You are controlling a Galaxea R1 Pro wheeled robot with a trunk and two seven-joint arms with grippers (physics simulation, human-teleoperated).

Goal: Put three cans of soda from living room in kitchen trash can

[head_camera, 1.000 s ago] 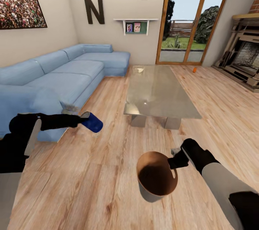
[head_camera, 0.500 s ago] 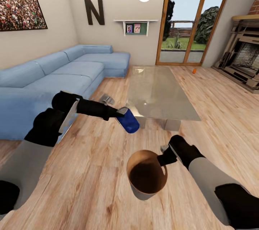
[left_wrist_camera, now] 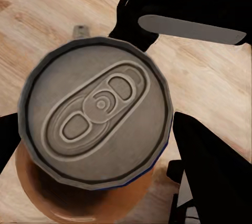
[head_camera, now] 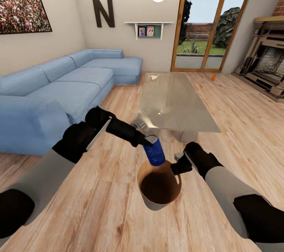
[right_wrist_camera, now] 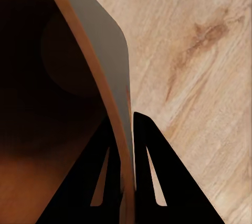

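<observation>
Head view: left gripper (head_camera: 152,140) clamped on the blue soda can (head_camera: 154,153), hung upright just over the trash can (head_camera: 159,189) mouth. Right gripper (right_wrist_camera: 122,129) pinching the bin's rim (right_wrist_camera: 113,114), wall between its fingers. Risk: can clipping the near rim on release, tipping out onto the wood floor (head_camera: 98,189).

Head view: high, facing forward and down across the living room floor (head_camera: 102,189). Left wrist view: very close, looking down on the blue can (left_wrist_camera: 97,109) top, bin (left_wrist_camera: 68,203) beneath. Right wrist view: very close along the bin rim (right_wrist_camera: 105,85). All 3 share bin and floor.
</observation>
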